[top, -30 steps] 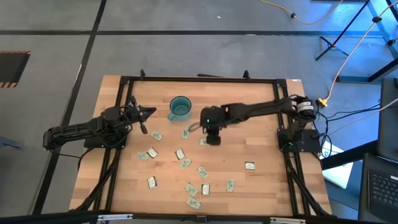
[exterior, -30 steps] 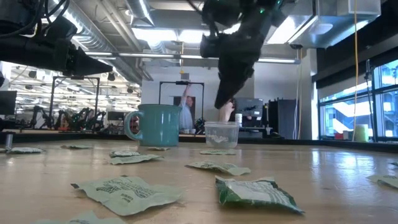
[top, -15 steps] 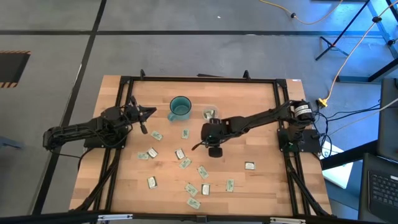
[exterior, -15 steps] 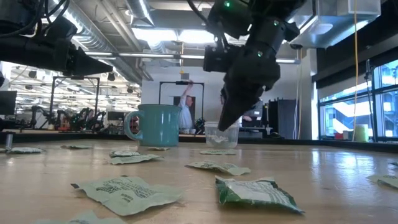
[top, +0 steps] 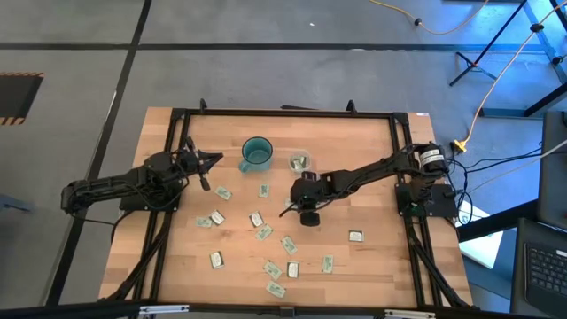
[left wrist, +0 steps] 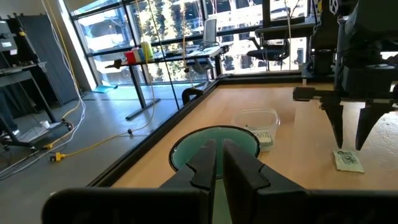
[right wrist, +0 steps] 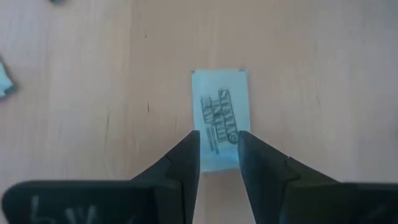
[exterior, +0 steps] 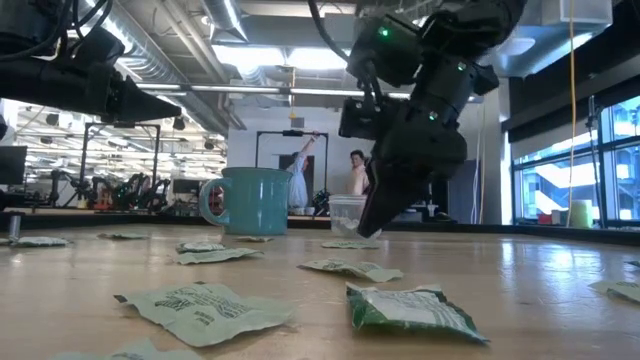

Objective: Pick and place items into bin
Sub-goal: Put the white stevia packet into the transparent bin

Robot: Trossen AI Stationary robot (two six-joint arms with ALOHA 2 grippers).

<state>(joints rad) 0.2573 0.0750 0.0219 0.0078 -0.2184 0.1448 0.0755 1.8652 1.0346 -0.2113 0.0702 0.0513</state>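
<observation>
My right gripper (right wrist: pixel 217 146) points down, open by a narrow gap, just above a pale green packet (right wrist: pixel 219 106) that lies flat on the table near its middle. Its fingertips stand over the packet's near end, and I see no touch. The gripper also shows in the high view (top: pixel 299 204), the low view (exterior: pixel 365 230) and the left wrist view (left wrist: pixel 350 147), where the packet (left wrist: pixel 347 160) lies under the fingertips. The clear cup (top: pixel 299 162) stands beyond it with a few packets inside. My left gripper (left wrist: pixel 219 158) is shut and empty, held above the table's left side.
A teal mug (top: pixel 257 153) stands left of the clear cup, in front of my left gripper. Several more packets lie scattered over the near half of the table (top: pixel 263 232), one apart at the right (top: pixel 356 236). People stand in the room behind (exterior: pixel 300 170).
My right gripper has gone from above the clear cup toward the table's near edge and down. It now stands low over a packet on the table. The cup, hidden under the gripper before, shows again in the high view.
</observation>
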